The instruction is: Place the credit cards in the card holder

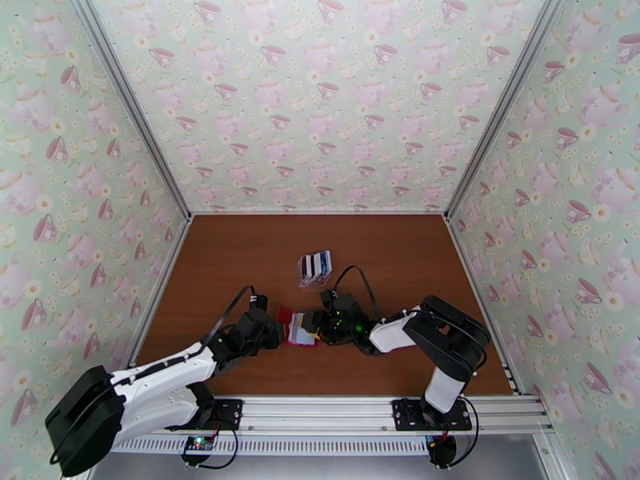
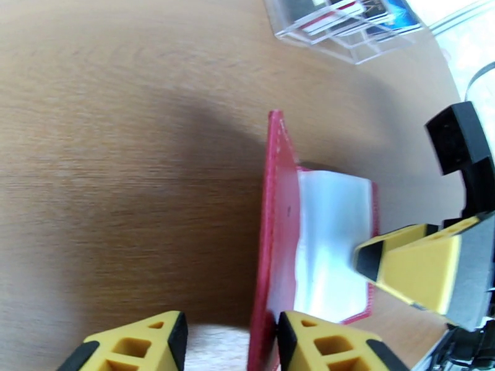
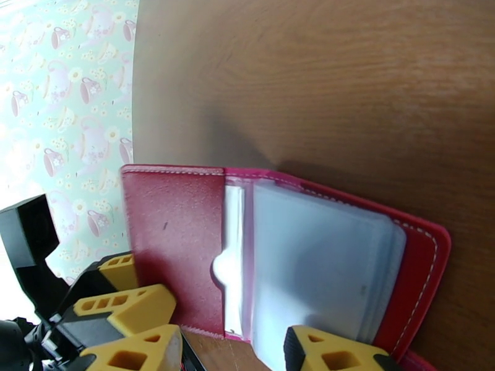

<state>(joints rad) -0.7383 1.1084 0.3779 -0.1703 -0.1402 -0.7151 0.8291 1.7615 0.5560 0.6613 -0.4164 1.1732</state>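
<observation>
The red card holder lies open near the table's front between both grippers. In the left wrist view its red flap stands on edge and its pale pockets face up. My left gripper is open astride the flap, which lies against the right finger. My right gripper is open over the wallet's near edge, one finger above the pale pockets. Its yellow finger rests on the pockets in the left wrist view. The credit cards stand in a clear rack behind.
The clear slotted rack stands a short way beyond the wallet, mid-table. Patterned walls enclose the brown table on three sides. Both arms reach inward from the front rail.
</observation>
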